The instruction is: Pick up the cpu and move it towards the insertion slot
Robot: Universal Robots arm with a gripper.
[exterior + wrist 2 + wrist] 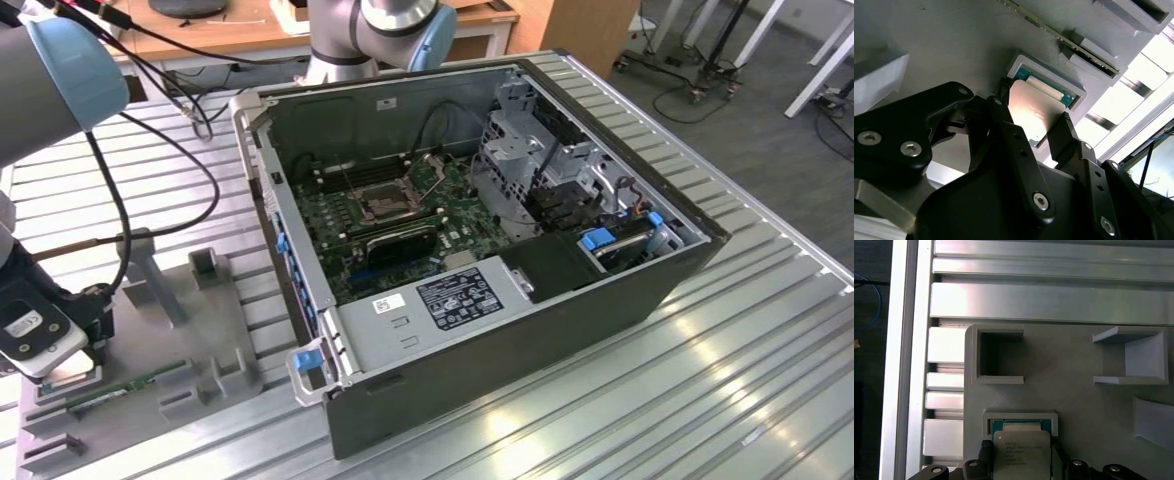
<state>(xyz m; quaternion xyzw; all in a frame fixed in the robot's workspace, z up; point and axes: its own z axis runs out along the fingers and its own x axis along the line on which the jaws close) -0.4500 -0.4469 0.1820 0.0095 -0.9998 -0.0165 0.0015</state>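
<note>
The cpu is a silvery square chip with a green rim, and it lies in a shallow grey holder on the fixture plate. My gripper is down over it. In the second wrist view its two black fingers press against opposite edges of the cpu. In the exterior view the gripper stands at the far left and covers the chip. The insertion slot, a square socket in a metal frame, sits on the motherboard inside the open computer case, near the exterior view's middle.
The grey fixture plate carries upright blocks and a long green memory stick beside the gripper. Empty square pockets lie beyond the holder. Black cables hang above the plate. The case walls rise around the motherboard.
</note>
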